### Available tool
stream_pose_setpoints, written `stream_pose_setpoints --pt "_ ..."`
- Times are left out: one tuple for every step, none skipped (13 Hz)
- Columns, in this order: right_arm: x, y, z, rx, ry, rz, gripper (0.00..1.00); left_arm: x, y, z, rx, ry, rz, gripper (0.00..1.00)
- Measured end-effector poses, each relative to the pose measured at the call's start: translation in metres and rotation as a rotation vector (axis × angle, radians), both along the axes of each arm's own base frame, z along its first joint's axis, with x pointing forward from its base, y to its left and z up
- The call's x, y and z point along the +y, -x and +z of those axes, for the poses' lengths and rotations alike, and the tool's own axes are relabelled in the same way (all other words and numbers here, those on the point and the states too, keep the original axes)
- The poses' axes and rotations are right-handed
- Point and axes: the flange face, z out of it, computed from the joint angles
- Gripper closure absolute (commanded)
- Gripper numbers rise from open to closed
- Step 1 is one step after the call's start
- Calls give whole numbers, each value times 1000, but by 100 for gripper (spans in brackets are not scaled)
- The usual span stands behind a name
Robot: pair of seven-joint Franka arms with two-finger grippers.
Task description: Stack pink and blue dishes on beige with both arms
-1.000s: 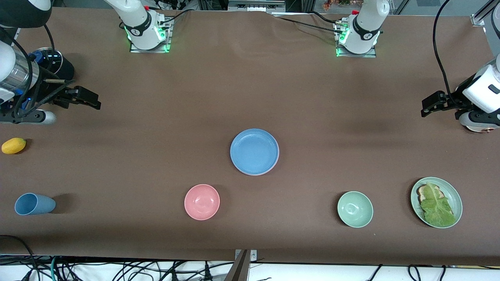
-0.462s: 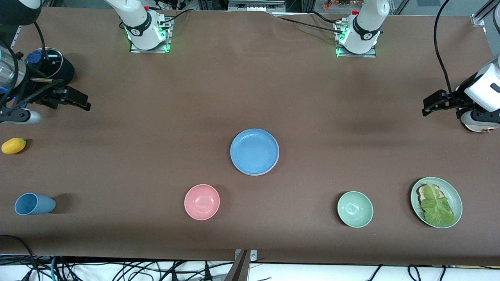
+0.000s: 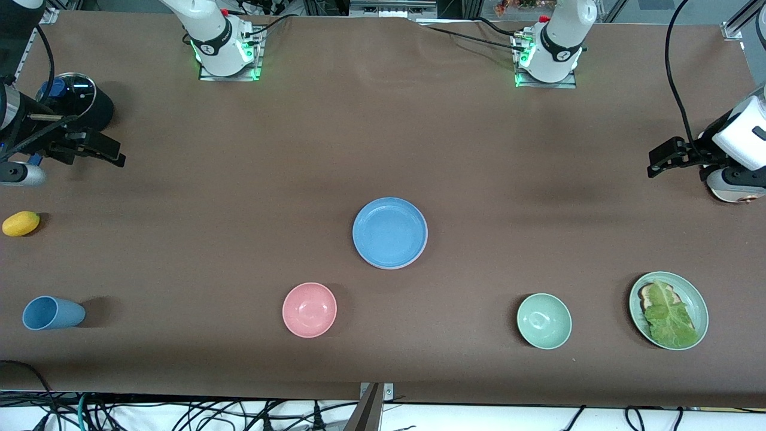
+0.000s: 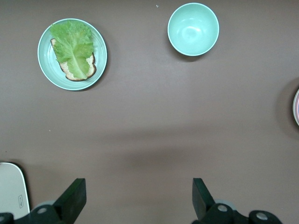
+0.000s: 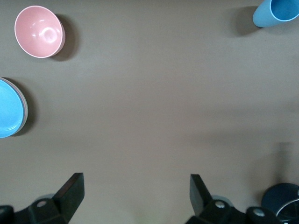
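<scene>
Your left claw hangs over bare brown worktop, its two black fingers spread wide apart with nothing between them. You can see a pale green plate carrying a slice of bread with a lettuce leaf laid over it. Well apart from that plate sits a mint green bowl, upright and empty. A sliver of a round stacked rim shows at one edge, and a white rounded object sits at the frame's corner, just beside one finger
</scene>
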Motion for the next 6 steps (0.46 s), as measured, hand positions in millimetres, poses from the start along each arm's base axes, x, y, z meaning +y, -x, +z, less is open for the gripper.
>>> stream_pose_setpoints --pt "0 1 0 2 0 0 0 0 0 0 0 0 0 0" --pt "0 1 0 3 0 0 0 0 0 0 0 1 0 0" --pt "0 1 0 4 0 0 0 -1 0 0 0 5 1 0" --pt "0 1 0 5 0 1 0 -1 0 0 0 11 1 0" --pt "0 1 0 5 0 5 0 -1 0 0 0 14 2 0" --pt "0 2 1 4 0 10 0 -1 0 0 0 14 2 0"
